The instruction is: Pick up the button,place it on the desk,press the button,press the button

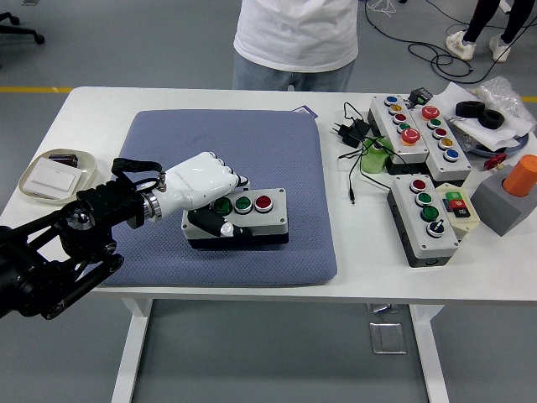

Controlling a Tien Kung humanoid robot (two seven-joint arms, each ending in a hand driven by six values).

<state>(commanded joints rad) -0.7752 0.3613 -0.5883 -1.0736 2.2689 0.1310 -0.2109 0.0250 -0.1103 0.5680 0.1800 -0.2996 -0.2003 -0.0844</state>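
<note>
Head view. No readable writing or brand on anything; print too small to tell. Left hand (204,186), white with a black arm, comes in from the lower left and grips the left end of the button box (239,217), fingers curled over its top, thumb along its front side. The box is grey on top, black below, with three round buttons in a row: two green, one red at the right end. It is held level above the blue-grey pad (231,151), near the pad's front middle. The right arm does not show.

Surface: white table (84,109), the pad covering its left-centre. Small tray (46,178) with a white switch plate at the left edge. On the right, several more button boxes (424,217), black cables and a plug (352,130), an orange cylinder on a grey block (510,197), and black tape rolls (478,113).

Room: grey floor, a yellow line at left, cables on the floor. A person in a white shirt (294,34) stands at the far side; the hands do not show.
</note>
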